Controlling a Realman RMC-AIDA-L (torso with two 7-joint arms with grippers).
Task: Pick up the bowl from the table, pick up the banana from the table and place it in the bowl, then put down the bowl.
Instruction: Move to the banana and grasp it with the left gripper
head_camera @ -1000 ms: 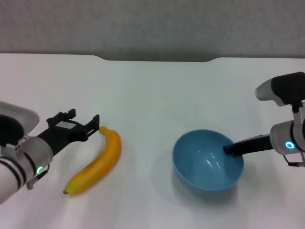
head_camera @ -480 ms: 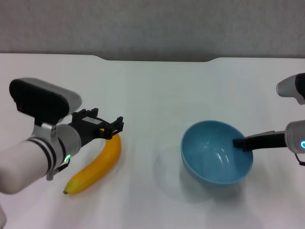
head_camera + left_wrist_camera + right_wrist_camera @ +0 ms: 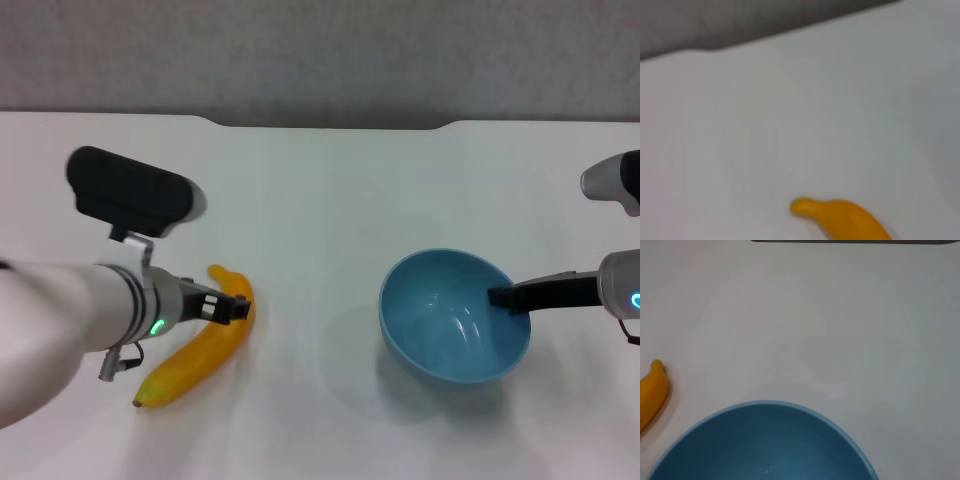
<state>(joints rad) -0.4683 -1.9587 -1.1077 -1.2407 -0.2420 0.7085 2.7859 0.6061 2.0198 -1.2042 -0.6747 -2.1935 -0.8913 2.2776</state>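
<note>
The yellow-orange banana lies on the white table at the left, its stem end away from me; the same banana shows in the left wrist view. My left gripper hangs low over the banana's stem half, open, with its dark fingertips right at the fruit. The light-blue bowl hangs slightly above the table at the right, casting a shadow beneath. My right gripper is shut on the bowl's right rim. The right wrist view shows the bowl close up and the banana beyond.
The table's far edge has a shallow notch in the middle, with a grey wall behind. Bare white tabletop lies between the banana and the bowl.
My left arm has swung in and dropped, bringing its gripper from beside the banana's stem down onto its stem half. The bowl rose off the table and shifted slightly right, then held still.
</note>
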